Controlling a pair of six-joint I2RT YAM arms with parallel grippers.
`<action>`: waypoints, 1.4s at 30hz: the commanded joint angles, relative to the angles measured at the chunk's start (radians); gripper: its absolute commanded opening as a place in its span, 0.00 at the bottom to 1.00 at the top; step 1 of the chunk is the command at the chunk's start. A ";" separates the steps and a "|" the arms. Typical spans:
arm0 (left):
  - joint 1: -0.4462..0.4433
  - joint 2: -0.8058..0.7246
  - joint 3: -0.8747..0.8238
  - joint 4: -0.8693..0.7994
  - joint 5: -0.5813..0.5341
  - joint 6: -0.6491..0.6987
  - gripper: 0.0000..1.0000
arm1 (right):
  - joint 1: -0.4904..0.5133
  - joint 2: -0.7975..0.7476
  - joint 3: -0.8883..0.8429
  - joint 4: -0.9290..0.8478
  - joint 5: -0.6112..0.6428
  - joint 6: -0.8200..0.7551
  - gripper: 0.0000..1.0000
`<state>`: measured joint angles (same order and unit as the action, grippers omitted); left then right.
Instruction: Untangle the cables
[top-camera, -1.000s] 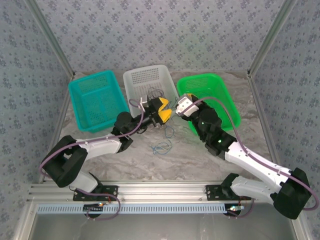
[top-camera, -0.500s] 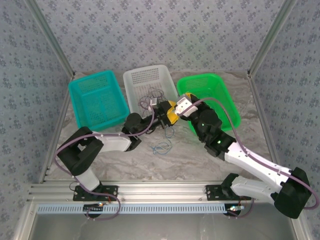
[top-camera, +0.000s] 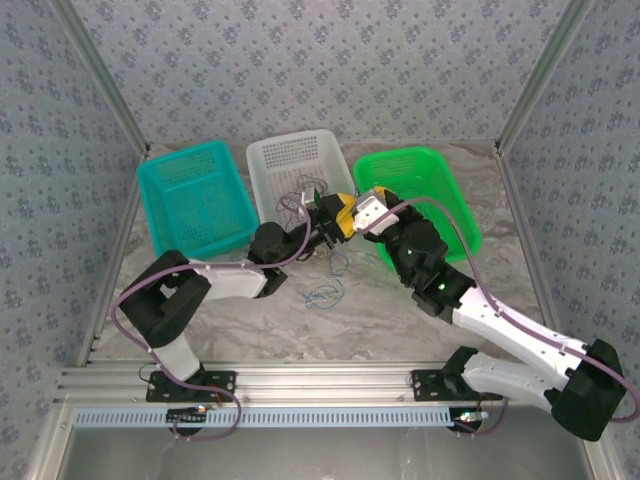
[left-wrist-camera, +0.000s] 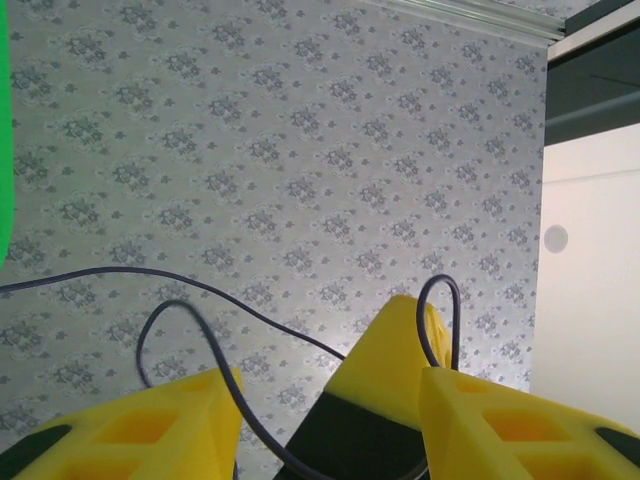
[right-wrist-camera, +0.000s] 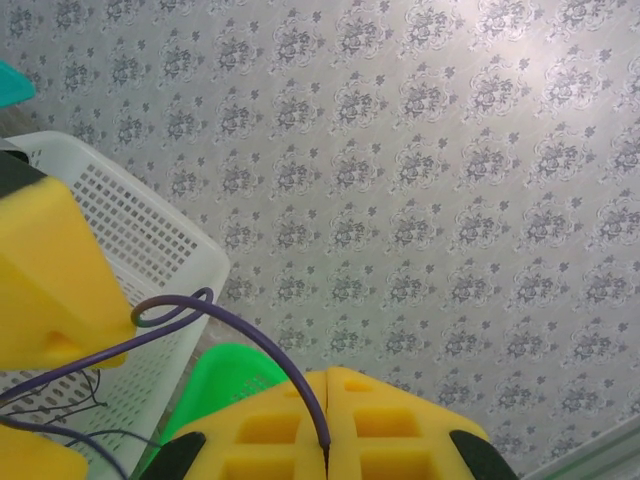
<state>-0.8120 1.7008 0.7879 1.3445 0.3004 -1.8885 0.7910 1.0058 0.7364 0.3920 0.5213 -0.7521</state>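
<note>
The right gripper (right-wrist-camera: 325, 385) is clamped tight on a purple cable (right-wrist-camera: 250, 335), just off the front right corner of the white basket (top-camera: 290, 150). The left gripper (top-camera: 335, 215) sits beside it there, jaws apart, with a dark cable (left-wrist-camera: 175, 303) looping between them. A tangle of cables (top-camera: 303, 190) lies inside the basket, and a blue cable (top-camera: 325, 293) lies on the desk (top-camera: 400, 330) in front of it.

left gripper (top-camera: 336, 214): moved right, now just beside right gripper (top-camera: 364, 212) | fingers (left-wrist-camera: 150, 430): closer together
</note>
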 joint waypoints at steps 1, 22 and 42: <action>-0.004 0.020 0.033 0.064 -0.018 -0.003 0.46 | 0.008 -0.029 -0.003 0.013 0.022 0.029 0.00; 0.088 -0.101 -0.044 -0.217 -0.040 0.342 0.00 | -0.070 -0.089 0.250 -0.642 -0.311 0.474 0.00; 0.199 -0.533 0.144 -1.006 -0.402 1.451 0.00 | -0.258 0.157 0.603 -0.938 -1.019 0.863 0.00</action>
<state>-0.6373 1.1603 0.9237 0.3645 -0.0296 -0.6479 0.5686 1.1496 1.2629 -0.5251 -0.3733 0.0280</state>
